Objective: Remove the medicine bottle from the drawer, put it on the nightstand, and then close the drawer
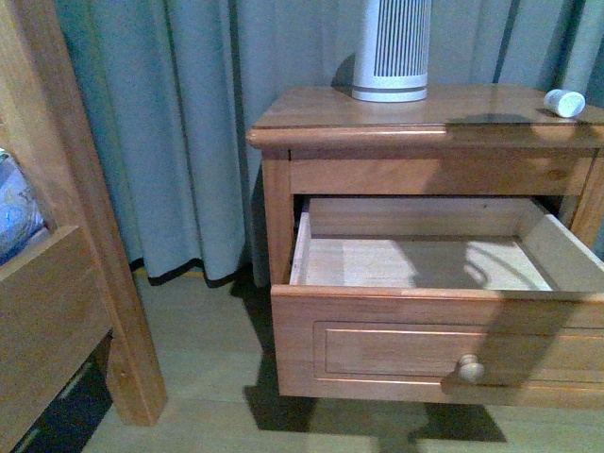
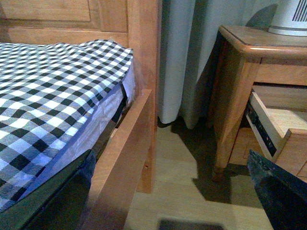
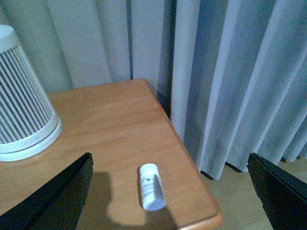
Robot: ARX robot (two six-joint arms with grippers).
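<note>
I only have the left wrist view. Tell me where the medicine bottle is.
Observer: The medicine bottle lies on its side on the nightstand top, near the right edge.
Operator: Report what the right tool is doing.
Observer: The right tool is open above the bottle, not touching it.
Operator: Check inside the drawer.
Observer: The drawer is pulled out; its visible pale interior shows nothing inside.

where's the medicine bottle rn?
The medicine bottle lies on its side on the nightstand top near the right edge in the front view, right of the white ribbed device, above the open drawer.
</note>
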